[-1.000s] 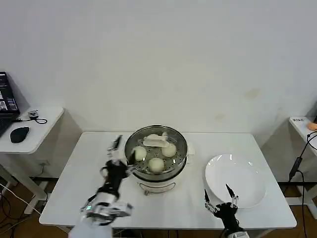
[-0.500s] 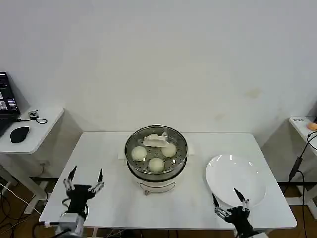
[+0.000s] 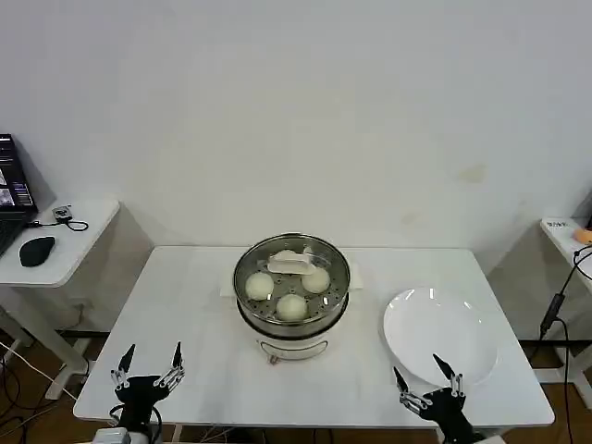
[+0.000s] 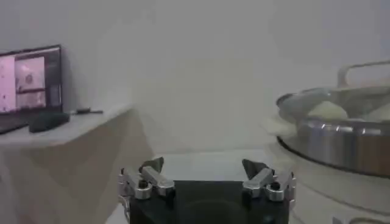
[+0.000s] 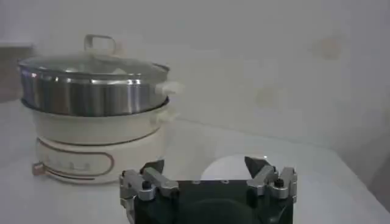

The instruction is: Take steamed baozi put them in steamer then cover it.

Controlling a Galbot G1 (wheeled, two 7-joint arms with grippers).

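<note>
The steamer (image 3: 292,314) sits mid-table, a little toward the back edge, shiny steel pot on its white base, and the cover (image 3: 292,271) is seated right on top of it, glass dome down on the rim, pale bar handle (image 3: 289,263) up at the centre. Through the glass I count three steamed baozi (image 3: 292,306) clearly, cream-white and round, resting on the perforated tray; the bar handle lies across the far part of the tray, so I cannot tell what is under it. From my right wrist camera the pot shows side on, lid closed flush, handle loop standing above it, white base with its thin trim line on the tabletop.

Moving outward: the white plate (image 3: 440,335) lies flat on the table to the right of the steamer, apart from it, bare.

Now my own hardware. My left gripper (image 3: 148,373) is raised above the near left corner of the white table (image 3: 185,305), fingers spread wide with nothing between them, well apart from the pot. My right gripper (image 3: 429,383) is at the near edge just in front of the plate, fingers likewise splayed apart and gripping nothing.

Off to the far left, a side desk (image 3: 65,242) carries a black mouse (image 3: 36,250) and the corner of a lit screen (image 3: 13,190).
</note>
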